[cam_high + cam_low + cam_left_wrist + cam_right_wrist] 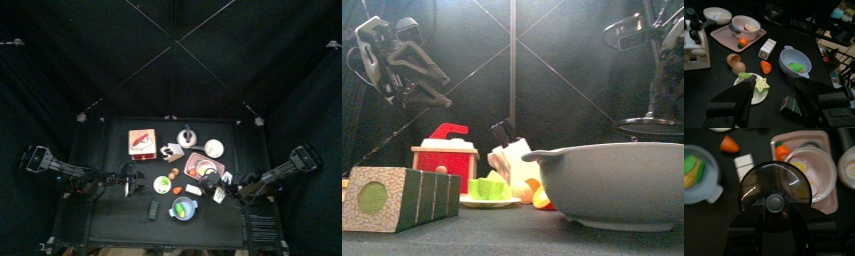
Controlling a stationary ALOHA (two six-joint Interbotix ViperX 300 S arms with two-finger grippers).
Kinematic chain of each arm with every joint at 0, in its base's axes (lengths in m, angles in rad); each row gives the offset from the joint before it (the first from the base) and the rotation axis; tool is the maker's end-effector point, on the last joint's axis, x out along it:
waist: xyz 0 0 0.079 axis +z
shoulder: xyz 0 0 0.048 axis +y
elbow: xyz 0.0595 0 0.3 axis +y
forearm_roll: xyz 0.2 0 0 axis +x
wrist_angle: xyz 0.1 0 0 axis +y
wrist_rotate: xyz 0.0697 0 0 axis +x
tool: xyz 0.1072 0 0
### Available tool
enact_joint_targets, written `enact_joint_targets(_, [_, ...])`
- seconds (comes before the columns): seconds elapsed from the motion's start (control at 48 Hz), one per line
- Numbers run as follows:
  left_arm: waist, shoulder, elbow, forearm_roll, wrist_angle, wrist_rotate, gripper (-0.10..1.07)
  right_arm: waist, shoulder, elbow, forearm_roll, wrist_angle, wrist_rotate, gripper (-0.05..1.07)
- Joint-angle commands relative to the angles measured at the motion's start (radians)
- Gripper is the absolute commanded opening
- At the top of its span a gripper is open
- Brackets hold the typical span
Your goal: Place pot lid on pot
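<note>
A dark, glassy pot lid [774, 183] hangs in the air with my right gripper [774, 204] shut on its round knob. Partly under and just beyond the lid sits the pot [814, 170], a pale bowl-shaped pot with food in it, on a pink tray [797, 137]. From the front, the lid [652, 125] hovers above table height at the right. The left wrist view shows the pot [747, 24] uncovered on the tray [751, 36]. My left gripper [774, 95] is raised over the table's left side, open, holding nothing.
A blue-grey bowl [697, 173] with green and yellow food stands beside the tray and looms large in the front view [616, 185]. Around it lie an orange carrot piece [729, 144], a white pan [714, 13], a white knife block [694, 47], a red-white box [446, 160] and a green box [396, 200].
</note>
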Motion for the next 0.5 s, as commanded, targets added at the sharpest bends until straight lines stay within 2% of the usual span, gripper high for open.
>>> enact_joint_targets(0.0, [0.005,0.000,-0.025,0.005,-0.011,-0.002,0.88,-0.106,-0.006,0.005,-0.020,-0.051,-0.003,0.61])
enact_joint_targets(0.229, [0.015,0.000,-0.028,0.002,-0.011,-0.005,0.88,-0.268,0.031,0.034,-0.014,-0.215,-0.002,0.61])
enact_joint_targets(0.479, [0.021,0.000,-0.046,0.003,-0.021,-0.002,0.88,-0.356,0.040,-0.040,0.109,-0.167,-0.002,0.60])
